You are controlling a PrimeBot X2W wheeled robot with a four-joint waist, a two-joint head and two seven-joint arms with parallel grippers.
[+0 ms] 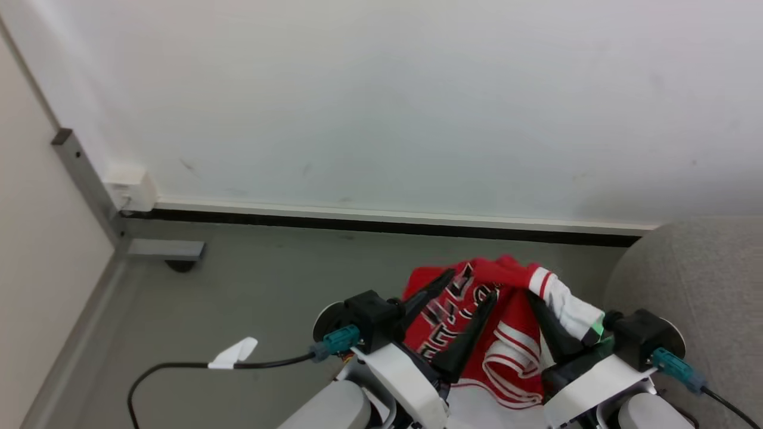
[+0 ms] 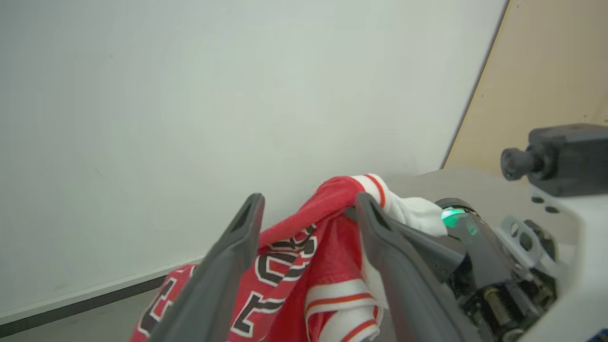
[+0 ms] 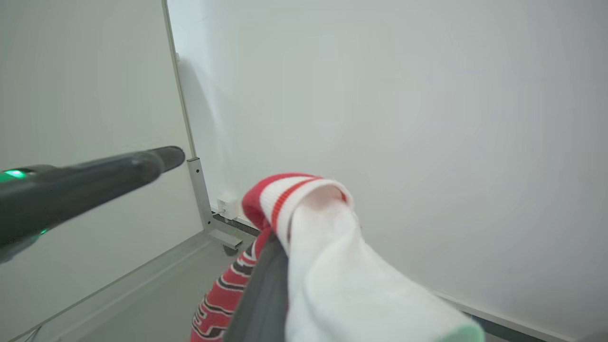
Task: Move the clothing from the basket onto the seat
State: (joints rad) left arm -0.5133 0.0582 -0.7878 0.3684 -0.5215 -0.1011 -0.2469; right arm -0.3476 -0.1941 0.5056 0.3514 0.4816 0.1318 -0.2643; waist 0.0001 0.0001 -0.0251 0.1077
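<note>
A red jersey point(image 1: 506, 339) with black-and-white lettering and white-striped trim hangs in the air between my two grippers. My right gripper point(image 1: 533, 298) is shut on its upper edge, where red and white cloth point(image 3: 332, 266) bunches over the fingers. My left gripper point(image 1: 471, 283) stands open, its two dark fingers spread wide with the jersey point(image 2: 294, 266) draped between and behind them. The light grey seat point(image 1: 685, 274) shows at the right edge of the head view, just beside the right gripper. The basket is out of view.
A pale wall with a dark baseboard point(image 1: 381, 226) runs across ahead. A metal post point(image 1: 83, 173) and a white outlet box point(image 1: 131, 187) stand at the left. A black cable with a white tag point(image 1: 232, 354) hangs from my left gripper above the grey floor.
</note>
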